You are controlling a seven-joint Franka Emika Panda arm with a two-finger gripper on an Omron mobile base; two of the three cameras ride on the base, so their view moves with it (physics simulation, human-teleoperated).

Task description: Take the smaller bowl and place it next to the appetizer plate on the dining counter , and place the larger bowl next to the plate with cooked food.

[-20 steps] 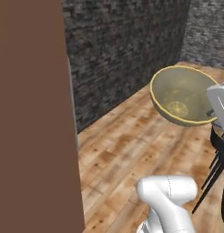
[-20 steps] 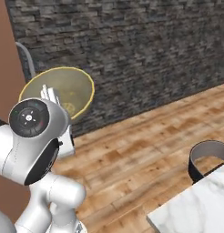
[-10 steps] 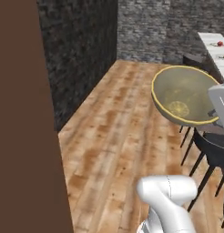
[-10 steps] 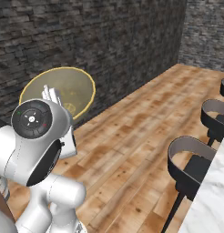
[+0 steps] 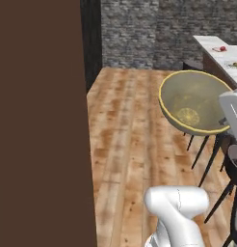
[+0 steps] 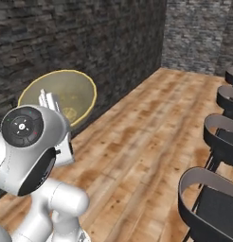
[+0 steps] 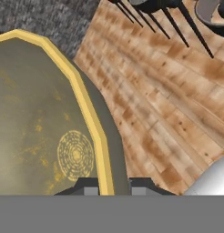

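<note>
The gripper (image 7: 107, 187) is pinched narrow on the yellow rim of the larger bowl (image 5: 192, 103), one finger inside, one outside, so the bowl rides tipped above the wooden floor (image 5: 135, 144). Far ahead of the claw lies the dining counter (image 5: 221, 53).

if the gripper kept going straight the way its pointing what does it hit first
Shut on the larger bowl's yellow rim, the gripper points along the bowl wall. Beyond the bowl it would probably meet the wooden floor, though depth is hard to judge.
</note>
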